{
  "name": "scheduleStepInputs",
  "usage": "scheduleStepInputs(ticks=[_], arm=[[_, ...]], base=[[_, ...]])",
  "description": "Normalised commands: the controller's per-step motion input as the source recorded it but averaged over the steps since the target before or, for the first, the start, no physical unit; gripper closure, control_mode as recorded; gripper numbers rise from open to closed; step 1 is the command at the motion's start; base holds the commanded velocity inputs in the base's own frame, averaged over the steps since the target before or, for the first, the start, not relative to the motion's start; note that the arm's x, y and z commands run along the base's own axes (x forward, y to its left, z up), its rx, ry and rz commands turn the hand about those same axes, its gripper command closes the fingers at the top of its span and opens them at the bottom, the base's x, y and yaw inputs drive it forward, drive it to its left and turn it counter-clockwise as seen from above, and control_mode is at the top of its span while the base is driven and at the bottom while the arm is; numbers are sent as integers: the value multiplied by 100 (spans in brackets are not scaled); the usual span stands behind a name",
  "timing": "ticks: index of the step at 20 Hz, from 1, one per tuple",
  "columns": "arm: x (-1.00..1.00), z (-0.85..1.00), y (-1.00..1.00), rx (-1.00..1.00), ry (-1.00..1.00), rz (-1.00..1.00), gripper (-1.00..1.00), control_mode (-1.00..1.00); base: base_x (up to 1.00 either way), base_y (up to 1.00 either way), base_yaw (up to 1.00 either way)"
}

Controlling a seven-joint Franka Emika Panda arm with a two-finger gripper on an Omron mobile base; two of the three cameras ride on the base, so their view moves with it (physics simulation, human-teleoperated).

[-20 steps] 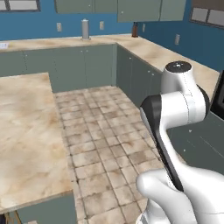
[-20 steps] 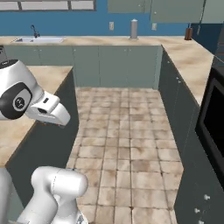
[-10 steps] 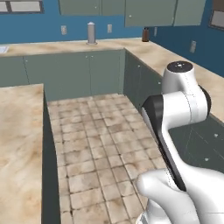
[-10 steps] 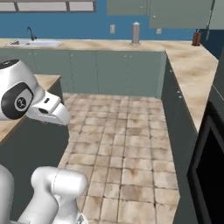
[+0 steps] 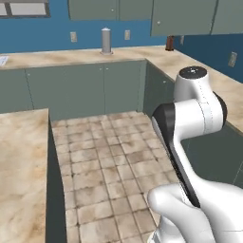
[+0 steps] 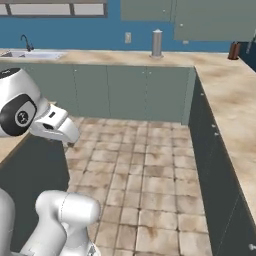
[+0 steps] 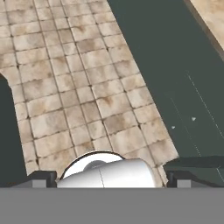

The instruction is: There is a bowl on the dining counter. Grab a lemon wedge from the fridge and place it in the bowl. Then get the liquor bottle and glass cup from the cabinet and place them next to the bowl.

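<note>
My fingers (image 7: 107,179) spread wide, empty, aimed down at tiled floor (image 7: 78,87). Dining desk (image 5: 21,171) at my left, beige marbled top bare where visible. Grey-green cabinet (image 5: 182,16) on blue wall above far desk (image 6: 150,59). White cylinder (image 5: 106,41) and small dark bottle (image 5: 169,43) stand well apart on it.

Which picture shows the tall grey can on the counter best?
The right base view: the grey cylinder stands upright on the back counter, whole and near the middle. The left base view has it too, also whole. The hand view faces floor tiles.
</note>
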Motion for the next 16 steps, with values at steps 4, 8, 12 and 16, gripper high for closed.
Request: scheduleStepInputs(ticks=[4,8,12,16], arm=[[0,0,0,0,0,0,-100,100],[0,0,0,0,0,0,-100,100],[0,0,0,0,0,0,-100,100],[0,0,0,0,0,0,-100,100]], base=[[100,-5,3],[100,-4,3],[100,-1,3],[100,-3,1]])
